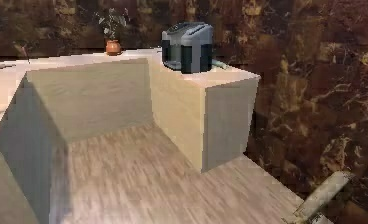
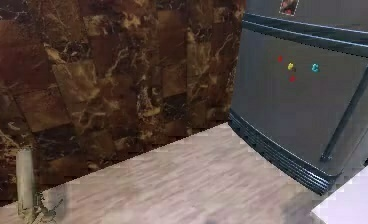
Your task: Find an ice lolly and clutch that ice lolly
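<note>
Though the gripper comes first in order, how its fingers stand cannot be told, nor can I tell where the ice lolly lies. Nearest the robot, a pale plank floor [image 1: 142,175] runs ahead into the nook of a U-shaped counter [image 1: 92,95] of light wood. On the end of the counter's leg toward the forward view's right sits a boxy dark grey appliance [image 1: 187,48] (its kind is unclear). Farther back along the top, a small potted plant [image 1: 113,32] stands in a brown pot against the wall [image 1: 312,90], which is dark brown marbled tile. A pale slanted rod [image 1: 322,195] shows at the forward view's lower right corner. In the arm side view, like tiling backs a dark grey fridge [image 2: 302,110] at the right, its door bearing small red, yellow and teal dots [image 2: 290,67]. A pale upright post [image 2: 27,180] stands at the lower left.
</note>
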